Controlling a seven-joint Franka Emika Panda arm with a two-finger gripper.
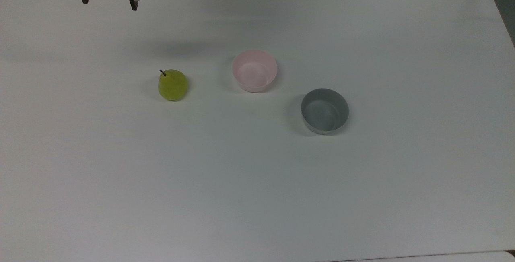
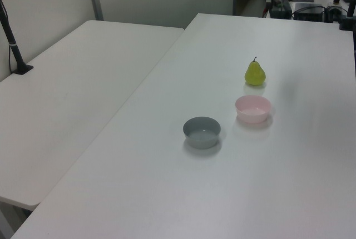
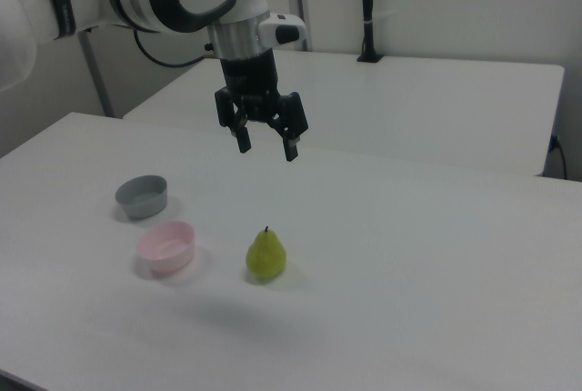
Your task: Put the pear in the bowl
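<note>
The black two-finger gripper [image 3: 267,146] hangs in the air above the white table [image 1: 257,197], pointing downward. Its jaws are spread wide apart and hold nothing. In the top view the gripper [image 1: 109,1] sits at the upper left of the frame, near the far edge of the table.

The small rounded yellow-green pear with a short dark stem [image 3: 266,255] stands upright on the table, below the gripper and well apart from it. In the right view the pear lies almost directly beneath the fingertips, slightly nearer the camera. In the top view the pear [image 1: 172,85] lies below and to the right of the gripper. It touches no other object.

The small round pale pink plastic bowl [image 3: 166,245] rests upright on the table, below the gripper and toward the right view's left. It stands beside the pear with a clear gap between them. In the top view the bowl [image 1: 254,71] is to the right of the pear. In the left view the bowl [image 2: 252,109] is nearer the camera than the pear [image 2: 255,73].

The small round grey plastic bowl [image 3: 142,196] stands just beyond the pink bowl, farther from the gripper toward the right view's left. In the top view the grey bowl [image 1: 324,110] lies lower right of the pink bowl; the two do not touch. In the left view the grey bowl [image 2: 202,132] is the object closest to the camera.
</note>
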